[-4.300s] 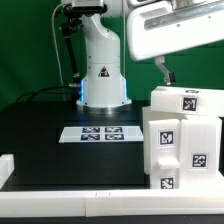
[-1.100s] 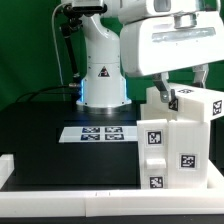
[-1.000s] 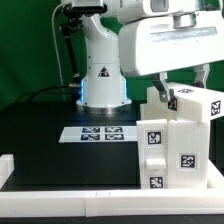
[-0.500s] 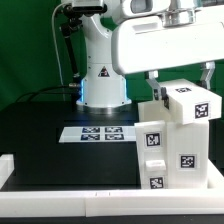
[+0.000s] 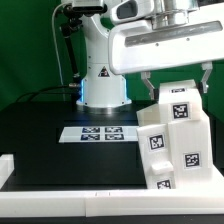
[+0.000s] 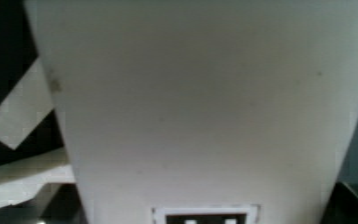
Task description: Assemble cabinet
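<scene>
From the exterior view, the cabinet [image 5: 178,135] stands on the black worktop [image 5: 45,130] at the exterior view's right, a tall white box with square tags on its faces, and it looks slightly tilted, its top leaning toward the exterior view's left. The end effector [image 5: 172,78] sits directly above it, under the big white wrist housing. One dark finger shows just off the cabinet's upper corner on the exterior view's left, and another dark piece shows at the far right edge, so the fingers seem to straddle the cabinet's top. I would judge that it is clamped on the cabinet, as the fingers show below the housing, against the sides of the cabinet's top. The marker board [image 5: 101,132] lies flat on the worktop, well apart from the end effector, lower and toward the exterior view's left.

In the wrist view, the cabinet [image 6: 194,110] fills nearly the whole picture as one plain white face, with the edge of a tag just showing at its far end. It lies straight ahead of the end effector and very close, its long axis running away from the camera. Both fingers show at the bottom corners here, which fits a grip. A strip of another white part shows beside it over the dark worktop.
</scene>
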Tool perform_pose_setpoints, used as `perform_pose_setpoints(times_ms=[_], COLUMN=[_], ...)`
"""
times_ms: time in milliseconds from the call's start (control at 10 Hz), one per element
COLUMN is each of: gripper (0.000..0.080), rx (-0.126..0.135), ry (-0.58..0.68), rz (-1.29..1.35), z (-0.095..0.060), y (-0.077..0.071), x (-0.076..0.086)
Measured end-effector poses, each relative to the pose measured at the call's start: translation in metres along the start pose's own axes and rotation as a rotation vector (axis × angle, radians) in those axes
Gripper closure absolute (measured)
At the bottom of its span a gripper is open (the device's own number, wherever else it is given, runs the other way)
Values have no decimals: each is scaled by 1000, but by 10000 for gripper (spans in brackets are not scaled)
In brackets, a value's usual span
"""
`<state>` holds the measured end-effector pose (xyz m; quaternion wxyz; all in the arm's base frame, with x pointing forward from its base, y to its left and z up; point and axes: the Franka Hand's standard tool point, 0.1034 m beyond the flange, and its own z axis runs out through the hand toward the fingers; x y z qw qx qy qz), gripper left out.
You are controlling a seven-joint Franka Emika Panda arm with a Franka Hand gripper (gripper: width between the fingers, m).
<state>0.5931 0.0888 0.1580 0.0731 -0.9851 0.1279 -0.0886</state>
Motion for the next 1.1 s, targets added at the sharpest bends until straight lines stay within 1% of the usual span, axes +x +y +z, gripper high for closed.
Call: perform_pose_setpoints(times_ms=[200, 300, 400, 600, 700, 800, 900, 1100], gripper=[241, 241, 241, 241, 76, 16, 5, 2], rx=[-4, -11, -16, -16, -19, -18, -10, -9], ry=[-5, -21, -34, -38, -50, -49, -61, -64], rz=[87, 176, 210, 193, 169, 146, 119, 98], z=[0, 0, 1, 0, -5, -13, -21, -43], y=[2, 3, 3, 3, 3, 2, 5, 9], x=[-2, -6, -9, -9, -9, -7, -6, -4])
